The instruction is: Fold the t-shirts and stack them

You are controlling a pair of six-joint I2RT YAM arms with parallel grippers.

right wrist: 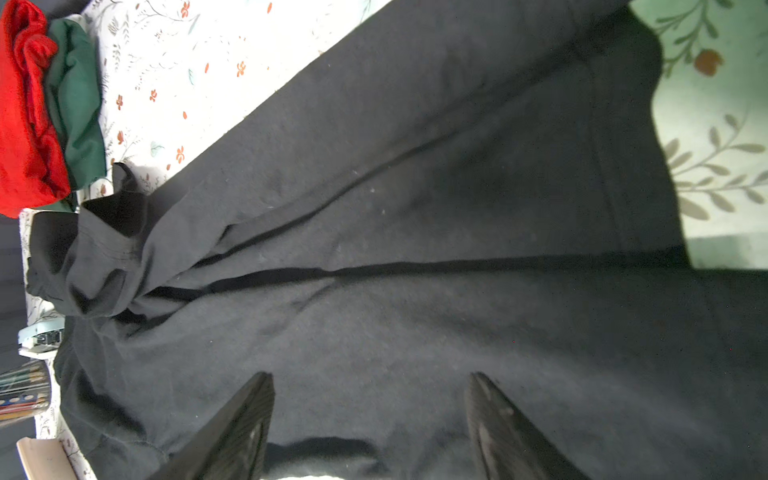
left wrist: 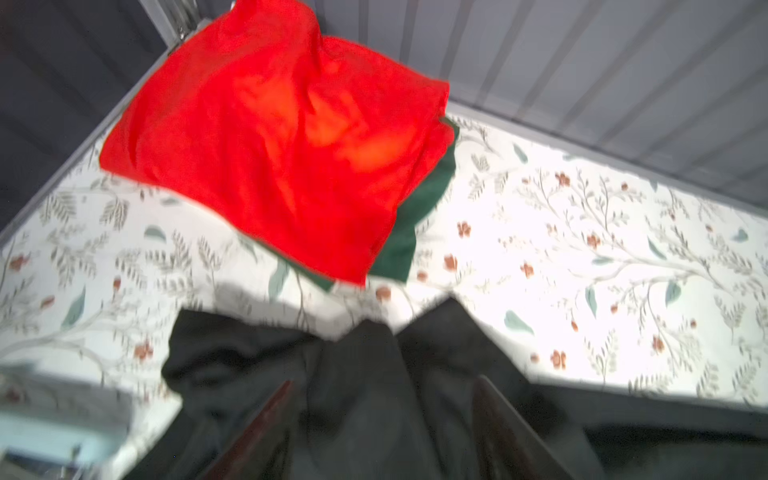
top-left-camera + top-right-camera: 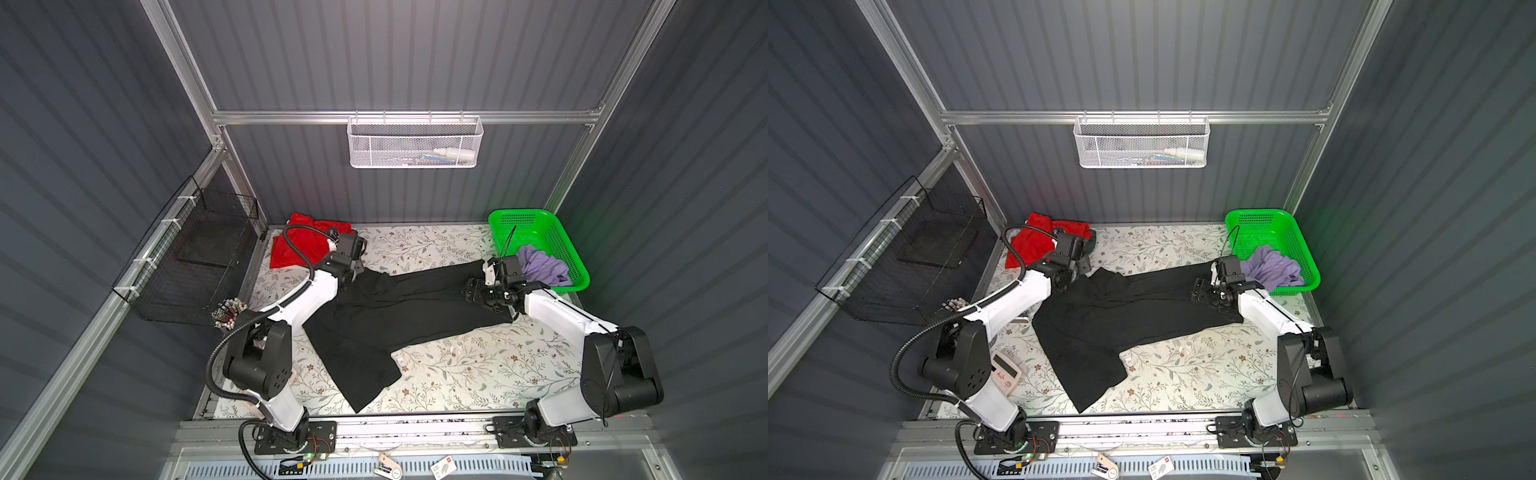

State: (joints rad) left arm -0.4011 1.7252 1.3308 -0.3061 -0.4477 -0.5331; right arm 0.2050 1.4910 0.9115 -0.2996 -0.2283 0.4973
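The floral table (image 3: 478,374) carries a large black t-shirt (image 3: 395,307), which lies spread and creased across its middle, one long part running toward the front edge. In both top views a bright green basket (image 3: 557,241) stands just beyond the black t-shirt's right end. A folded red t-shirt (image 3: 299,245) lies past the black t-shirt's left end, near it but apart. A crumpled lavender t-shirt (image 3: 540,264) sits in the basket on the side nearest the black t-shirt. A dark green t-shirt (image 2: 419,208) lies under the red one, its edge showing on the side facing the black t-shirt. The left gripper (image 2: 384,384) hangs over the black t-shirt's left end, jaws apart, holding nothing. The right gripper (image 1: 370,376) hangs over its right end, jaws also apart and empty.
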